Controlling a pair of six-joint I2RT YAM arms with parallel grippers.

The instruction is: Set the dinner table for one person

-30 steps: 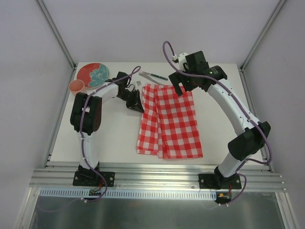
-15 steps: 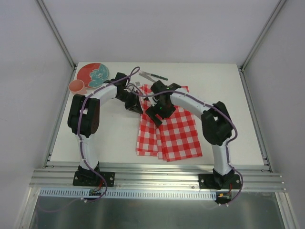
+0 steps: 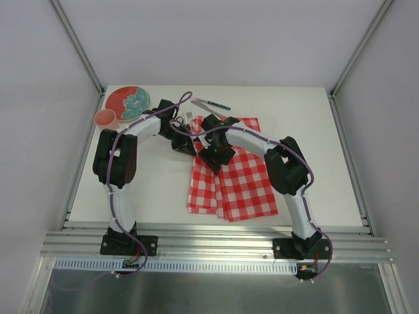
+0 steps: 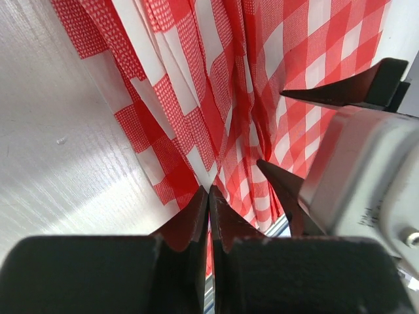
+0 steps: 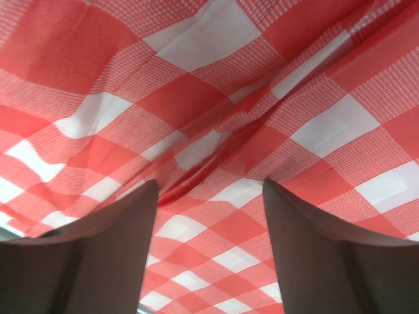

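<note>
While its fingers were pressed together on a bunched fold partway along the left edge of the checked cloth (image 4: 196,98), the left gripper (image 4: 209,193) sat low over the table (image 3: 150,190), and creases fanned out from the pinch across the fabric. Just beside it the right gripper (image 5: 209,216) hung with its jaws apart, a raised ridge of the red-and-white cloth running between them, though whether the fingertips (image 5: 111,248) touched the fabric could not be told. From above, both arms met over the cloth's far left part, and the cloth lay in overlapping folded layers on the middle of the table, reaching towards the near edge. The table itself was the off-white top filling the work area, with the aluminium rail along its near side where the arm bases stood. At its far left corner lay a red and teal plate (image 3: 127,103) with a small pink cup (image 3: 105,118) touching its rim, and some cutlery (image 3: 209,103) lay near the far edge, just beyond the cloth. The step in hand looked to be opening out the cloth as the place mat, before any tableware was brought over. The next move probably called for the right gripper to close on the ridge of a single layer, then for the two grips to draw apart so the folds would open flat
</note>
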